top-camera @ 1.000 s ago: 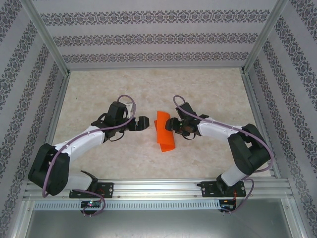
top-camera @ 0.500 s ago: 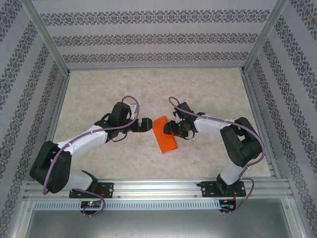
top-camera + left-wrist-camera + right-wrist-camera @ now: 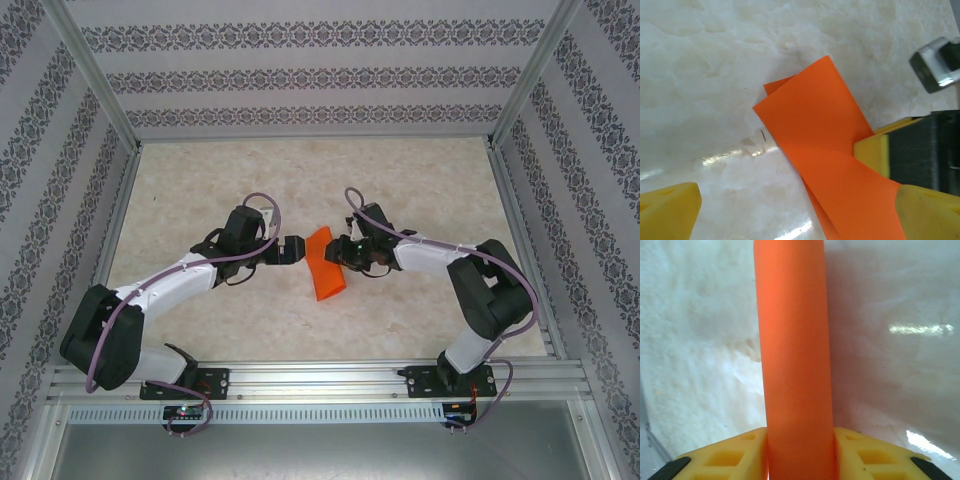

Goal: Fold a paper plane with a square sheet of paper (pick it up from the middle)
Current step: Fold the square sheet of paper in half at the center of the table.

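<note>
R gripper (image 3: pixel 337 250) has just pinched the square sheet of paper (image 3: pixel 323 272), mid-table, from 3 o'clock, bowing it toward a first fold; L gripper (image 3: pixel 291 250) waits agape at 9 o'clock.

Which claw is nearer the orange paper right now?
Right. The right claw has the folded orange paper squeezed between its fingers; the open left claw sits just beside the paper's left edge.
</note>
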